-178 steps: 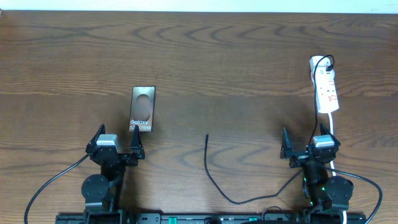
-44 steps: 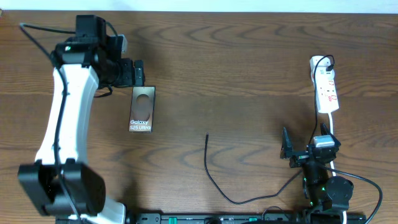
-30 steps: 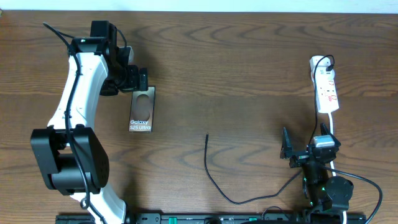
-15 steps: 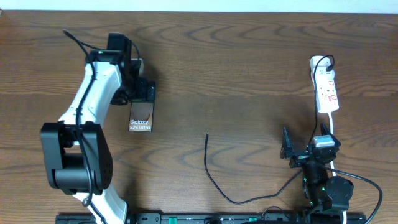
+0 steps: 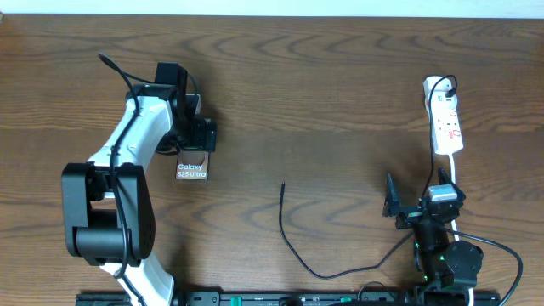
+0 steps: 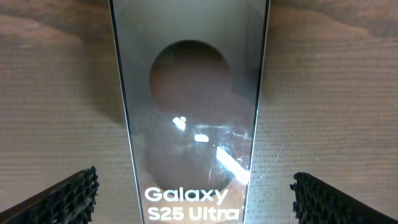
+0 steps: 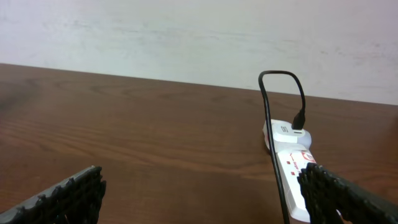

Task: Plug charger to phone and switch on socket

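Observation:
The phone (image 5: 191, 168) lies flat on the table left of centre, its "Galaxy S25 Ultra" lettering towards me. My left gripper (image 5: 195, 136) hangs open over the phone's far half. In the left wrist view the phone (image 6: 189, 106) fills the middle, and the left gripper's (image 6: 193, 202) fingertips stand wide on either side, apart from it. The charger (image 5: 290, 240) curves across the table centre, its tip (image 5: 283, 184) free. The socket (image 5: 445, 123) lies at the far right and shows in the right wrist view (image 7: 291, 171). My right gripper (image 5: 422, 204) is open and empty at its base.
A black plug with a looped black cable (image 7: 271, 124) sits in the socket's far end. A white cord (image 5: 455, 174) runs from the socket towards the right arm's base. A pale wall stands behind the table's far edge (image 7: 155, 78).
My left arm has reached forward and come down over the phone's far half. The phone, charger and right arm have not moved.

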Action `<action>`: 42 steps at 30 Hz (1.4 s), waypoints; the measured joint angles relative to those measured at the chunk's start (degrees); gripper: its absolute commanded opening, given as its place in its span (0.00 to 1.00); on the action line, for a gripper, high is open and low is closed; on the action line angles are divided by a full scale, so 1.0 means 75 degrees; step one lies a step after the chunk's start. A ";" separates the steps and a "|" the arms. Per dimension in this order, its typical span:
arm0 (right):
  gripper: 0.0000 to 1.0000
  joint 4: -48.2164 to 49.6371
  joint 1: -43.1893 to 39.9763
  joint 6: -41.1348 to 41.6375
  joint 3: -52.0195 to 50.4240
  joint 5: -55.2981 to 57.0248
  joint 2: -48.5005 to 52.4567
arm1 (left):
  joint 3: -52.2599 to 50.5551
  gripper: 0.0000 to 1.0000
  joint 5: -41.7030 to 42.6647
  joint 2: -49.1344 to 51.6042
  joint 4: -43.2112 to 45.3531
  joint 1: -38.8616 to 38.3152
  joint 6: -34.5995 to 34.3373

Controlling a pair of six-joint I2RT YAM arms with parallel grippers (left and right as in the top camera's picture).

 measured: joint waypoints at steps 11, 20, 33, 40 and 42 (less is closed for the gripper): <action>0.99 0.0000 0.0000 0.0000 0.0000 0.0000 0.0000 | -0.0434 0.98 0.0000 0.0000 0.0635 0.0000 0.0000; 0.99 0.0000 0.0000 0.0000 0.0000 0.0000 0.0000 | -0.0580 0.98 0.0000 0.0000 0.0825 0.0000 0.0000; 0.99 0.0000 0.0000 0.0000 0.0000 0.0000 -0.0003 | -0.0828 0.98 0.0000 0.0000 0.1105 0.0000 0.0000; 0.99 0.0000 0.0000 0.0000 0.0000 0.0000 0.0000 | -0.0828 0.98 0.0000 0.0000 0.1276 0.0000 0.0000; 0.99 0.0000 0.0000 0.0000 0.0000 0.0000 0.0000 | -0.0828 0.98 0.0000 0.0000 0.1285 0.0000 0.0000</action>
